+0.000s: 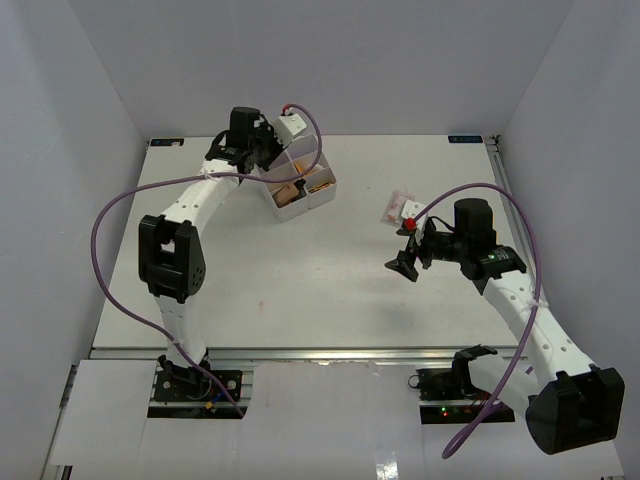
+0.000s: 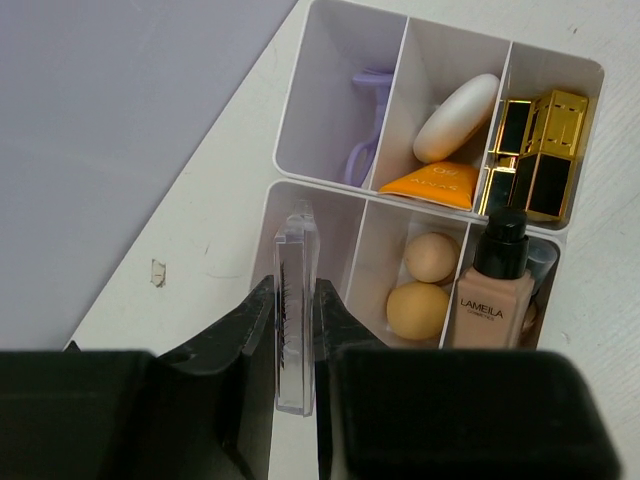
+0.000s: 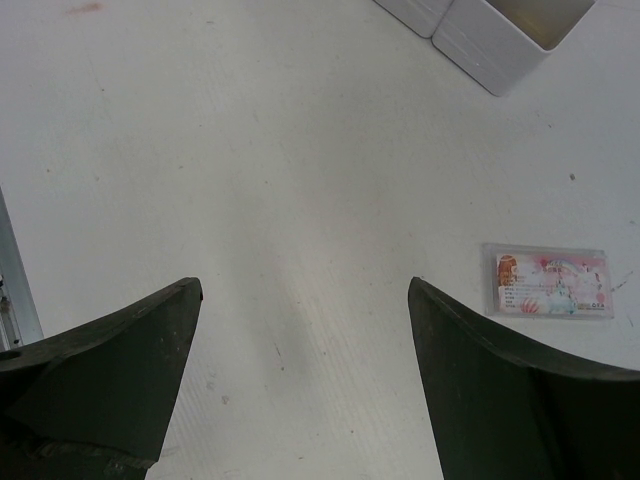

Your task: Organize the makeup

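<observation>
In the left wrist view my left gripper (image 2: 295, 290) is shut on a clear packet (image 2: 296, 320) of dark lashes, held on edge over the near-left compartment of the white box (image 2: 330, 185). The box holds a purple loop (image 2: 362, 150), a white oval item, an orange tube (image 2: 432, 183), a black-gold lipstick (image 2: 535, 150), two round sponges (image 2: 418, 308) and a skin-tone dark-capped bottle (image 2: 495, 290). My right gripper (image 3: 305, 285) hangs open over bare table. A clear pinkish packet (image 3: 548, 281) lies flat to its right. The top view shows that packet (image 1: 398, 208) just beyond the right gripper (image 1: 408, 255).
The white box (image 1: 300, 185) stands at the back centre of the table, under the left gripper (image 1: 262, 150). One corner of the box (image 3: 500, 35) shows in the right wrist view. Purple cables loop off both arms. Grey walls close in the table on three sides.
</observation>
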Robot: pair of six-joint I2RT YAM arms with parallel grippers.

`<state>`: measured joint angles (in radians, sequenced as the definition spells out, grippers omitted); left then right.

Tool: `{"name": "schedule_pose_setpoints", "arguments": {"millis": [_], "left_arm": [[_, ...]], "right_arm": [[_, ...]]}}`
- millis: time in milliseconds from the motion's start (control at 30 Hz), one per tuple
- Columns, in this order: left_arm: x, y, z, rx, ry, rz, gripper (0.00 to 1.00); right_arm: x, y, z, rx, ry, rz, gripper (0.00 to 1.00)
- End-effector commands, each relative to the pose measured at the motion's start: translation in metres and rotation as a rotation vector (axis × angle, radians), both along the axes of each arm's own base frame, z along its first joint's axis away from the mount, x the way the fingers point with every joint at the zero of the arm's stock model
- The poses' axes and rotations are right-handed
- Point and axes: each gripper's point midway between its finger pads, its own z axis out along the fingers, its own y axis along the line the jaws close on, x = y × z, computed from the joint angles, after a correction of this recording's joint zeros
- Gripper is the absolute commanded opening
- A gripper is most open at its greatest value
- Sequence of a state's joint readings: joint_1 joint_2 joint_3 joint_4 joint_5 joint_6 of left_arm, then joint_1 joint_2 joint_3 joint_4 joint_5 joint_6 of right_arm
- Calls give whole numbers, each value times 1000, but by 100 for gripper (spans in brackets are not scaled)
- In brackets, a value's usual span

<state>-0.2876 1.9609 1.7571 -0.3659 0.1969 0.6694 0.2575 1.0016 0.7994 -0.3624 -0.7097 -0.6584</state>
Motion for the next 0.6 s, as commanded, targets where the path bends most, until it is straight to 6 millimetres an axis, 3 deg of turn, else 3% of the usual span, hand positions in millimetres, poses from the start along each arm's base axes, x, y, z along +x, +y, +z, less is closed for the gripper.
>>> {"name": "schedule_pose_setpoints", "arguments": {"millis": [0,100,200,400,567], "left_arm": [[5,9,15,-16,-46,-6,25],[4,9,13,-34,-39,4,53],[2,11,15,-53,-41,28,74],[-6,12,24,-99,-58,52,90],[-20,8,74,-264,-99,96,98]], "right_arm": [[3,0,2,12,-14,1,90],[4,-1,0,12,-11,-3,90],[5,-3,-1,11,-7,-10,90],[9,-9,-3,17,9,-36,90],[25,-18,-9,28,63,-135,90]]}}
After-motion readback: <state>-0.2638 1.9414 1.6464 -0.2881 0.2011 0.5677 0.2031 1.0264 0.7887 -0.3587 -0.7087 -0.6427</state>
